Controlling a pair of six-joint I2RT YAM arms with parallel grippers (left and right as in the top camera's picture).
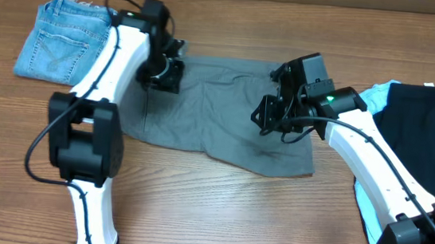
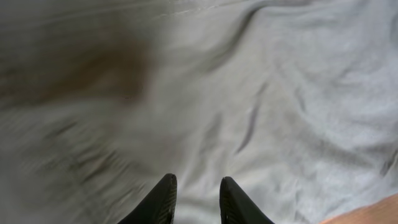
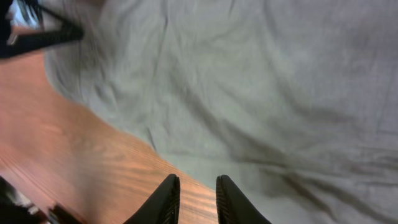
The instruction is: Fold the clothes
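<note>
Finds shorts [image 1: 219, 110] rumpled on desk [image 1: 217, 210], folded in half once; notes left hand [image 2: 198, 185], right hand [image 3: 196, 182] slightly parted, empty.

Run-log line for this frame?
grey shorts folded in half, wrinkled | left gripper above shorts, jaws slightly apart, empty | right gripper above shorts' edge, jaws slightly apart, empty
</note>
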